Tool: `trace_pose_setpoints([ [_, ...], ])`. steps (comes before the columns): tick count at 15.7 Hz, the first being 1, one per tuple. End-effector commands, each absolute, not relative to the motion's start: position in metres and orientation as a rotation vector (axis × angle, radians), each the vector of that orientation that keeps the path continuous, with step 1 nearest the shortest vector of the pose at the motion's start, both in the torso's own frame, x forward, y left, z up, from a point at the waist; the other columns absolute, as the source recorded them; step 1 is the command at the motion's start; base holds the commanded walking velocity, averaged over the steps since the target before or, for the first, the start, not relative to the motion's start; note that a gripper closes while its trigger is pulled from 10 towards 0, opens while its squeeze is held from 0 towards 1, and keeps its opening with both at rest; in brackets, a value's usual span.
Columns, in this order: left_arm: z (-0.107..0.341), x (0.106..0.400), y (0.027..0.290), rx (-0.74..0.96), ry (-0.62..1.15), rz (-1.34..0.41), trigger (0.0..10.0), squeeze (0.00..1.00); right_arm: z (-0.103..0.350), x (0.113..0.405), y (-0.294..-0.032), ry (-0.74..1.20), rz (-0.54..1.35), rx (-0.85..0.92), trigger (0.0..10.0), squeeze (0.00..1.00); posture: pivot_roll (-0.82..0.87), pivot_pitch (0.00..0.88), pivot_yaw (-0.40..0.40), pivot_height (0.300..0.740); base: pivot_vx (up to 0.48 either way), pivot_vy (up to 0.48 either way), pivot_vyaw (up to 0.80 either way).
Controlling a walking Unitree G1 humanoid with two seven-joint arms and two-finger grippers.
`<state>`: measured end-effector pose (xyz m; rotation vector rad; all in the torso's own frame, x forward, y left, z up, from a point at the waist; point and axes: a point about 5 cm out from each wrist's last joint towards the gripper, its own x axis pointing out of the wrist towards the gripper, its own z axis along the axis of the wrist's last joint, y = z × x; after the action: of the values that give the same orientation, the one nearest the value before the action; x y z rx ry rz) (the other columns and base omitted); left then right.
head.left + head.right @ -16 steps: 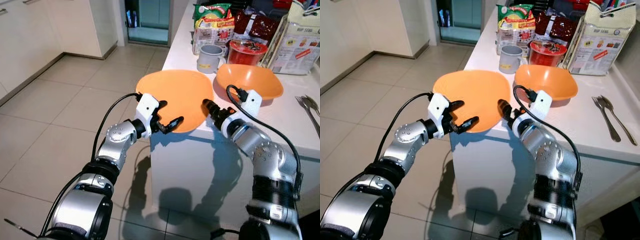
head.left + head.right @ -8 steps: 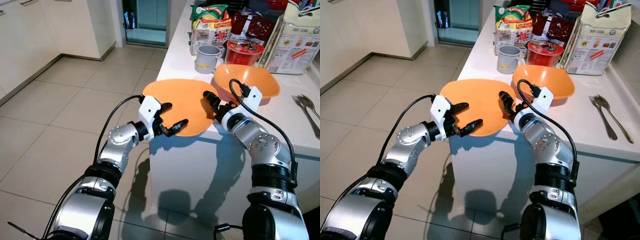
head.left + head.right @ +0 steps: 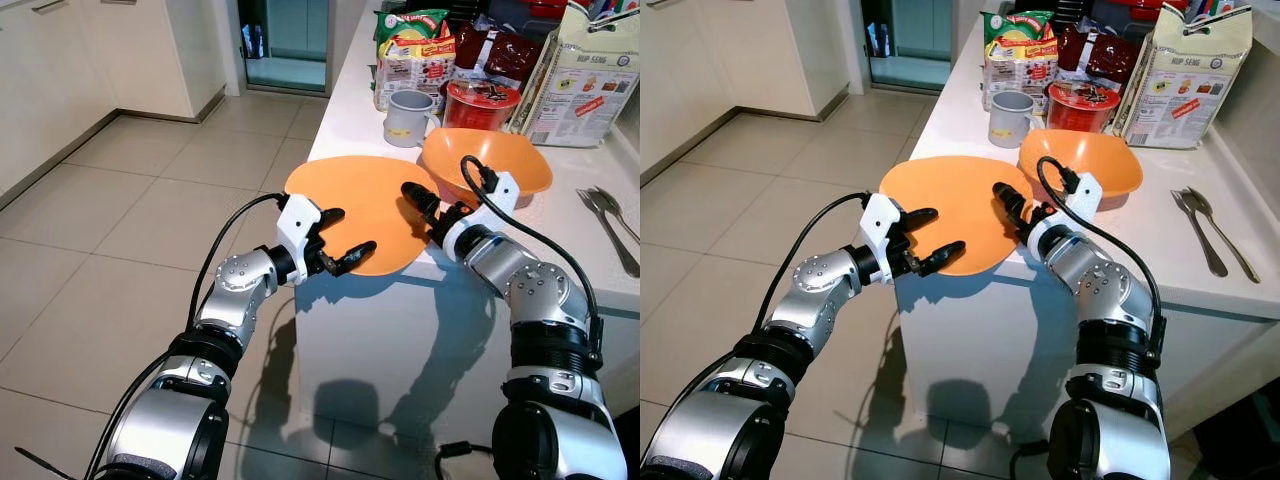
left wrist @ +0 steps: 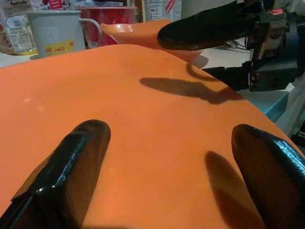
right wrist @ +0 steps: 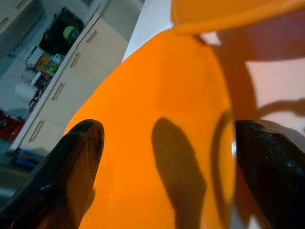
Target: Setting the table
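Since a second ago the flat orange plastic plate [image 3: 362, 205] has hardly moved at the near left corner of the white counter [image 3: 560, 245], and the right gripper [image 3: 428, 207] is still at the plate's right rim.

Left eye view: the plate overhangs the counter's near left edge; the left gripper [image 3: 340, 238] sits at that overhanging rim with its two black fingers spread apart, one above the plate and one at its near edge; the right gripper's fingers also stand apart, the upper one lying over the plate; just right of the plate rests a deep orange plastic bowl [image 3: 487, 165]; beyond stand a grey mug [image 3: 408, 103] and a red-lidded tub [image 3: 483, 103]; metal cutlery [image 3: 610, 225] lies at the far right.

Right eye view: same layout; a tall white paper bag [image 3: 1184, 75] stands at the far right of the counter.

Left wrist view: both fingers [image 4: 66, 167] straddle the plate's surface, apart.

Right wrist view: fingers [image 5: 71, 167] wide, plate between them, bowl rim beyond.
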<state>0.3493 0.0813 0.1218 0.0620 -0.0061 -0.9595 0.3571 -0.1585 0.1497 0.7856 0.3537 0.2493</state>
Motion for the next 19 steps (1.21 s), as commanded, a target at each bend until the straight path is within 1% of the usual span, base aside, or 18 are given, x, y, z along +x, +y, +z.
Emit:
trace_pose_setpoints([
  [1, 0.114, 0.346, 0.079, 0.073, 0.031, -0.968, 10.0, 0.0, 0.121, 0.346, -0.146, 0.514, 0.266, 0.81, 6.0, 0.0, -0.08, 0.0, -0.01, 0.74, 0.0, 0.0, 0.0],
  [2, 0.114, 0.346, 0.08, 0.074, 0.03, -0.965, 10.0, 0.0, 0.122, 0.346, -0.147, 0.507, 0.265, 0.819, 0.0, 0.0, -0.08, 0.0, -0.01, 0.74, 0.0, 0.0, 0.0],
  [8, 0.116, 0.348, 0.083, 0.08, 0.028, -0.952, 10.0, 0.0, 0.133, 0.349, -0.155, 0.456, 0.262, 0.853, 0.0, 0.0, -0.08, 0.0, -0.008, 0.74, 0.0, 0.0, 0.0],
  [16, 0.117, 0.35, 0.086, 0.084, 0.022, -0.938, 10.0, 0.0, 0.137, 0.346, -0.156, 0.432, 0.272, 0.907, 0.0, 0.0, -0.08, 0.0, -0.008, 0.74, 0.0, 0.0, 0.0],
  [19, 0.117, 0.35, 0.089, 0.081, 0.021, -0.925, 10.0, 0.0, 0.14, 0.344, -0.16, 0.415, 0.275, 0.935, 0.0, 0.0, -0.08, 0.0, -0.01, 0.74, 0.0, 0.0, 0.0],
])
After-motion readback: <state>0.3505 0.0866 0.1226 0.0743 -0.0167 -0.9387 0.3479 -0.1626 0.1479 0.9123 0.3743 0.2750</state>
